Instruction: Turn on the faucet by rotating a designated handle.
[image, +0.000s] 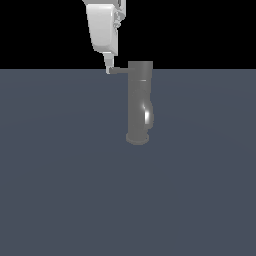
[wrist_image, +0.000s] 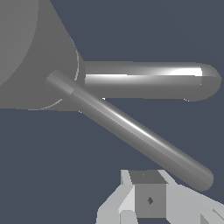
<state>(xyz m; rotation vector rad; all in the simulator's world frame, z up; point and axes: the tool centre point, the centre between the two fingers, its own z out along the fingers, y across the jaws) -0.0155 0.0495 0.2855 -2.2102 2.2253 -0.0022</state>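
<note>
Both renders are sharp, with no blur or edge distortion; the exterior view is low-resolution, with jagged outlines, a flat evenly lit floor under a pure black background, and no cast shadows visible. Specular glare: a bright patch on the faucet low on its side, and a white streak along the spout in the wrist view. A softer highlight runs along the handle; the gripper renders near-white, almost overexposed.

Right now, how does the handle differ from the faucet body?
The handle is a thin bar lying horizontal; the faucet is a thick upright cylinder. The handle is plain; the faucet has a wider base and a glossy bulge low down. The tool is at the handle's free end. Both are grey metal.
</note>
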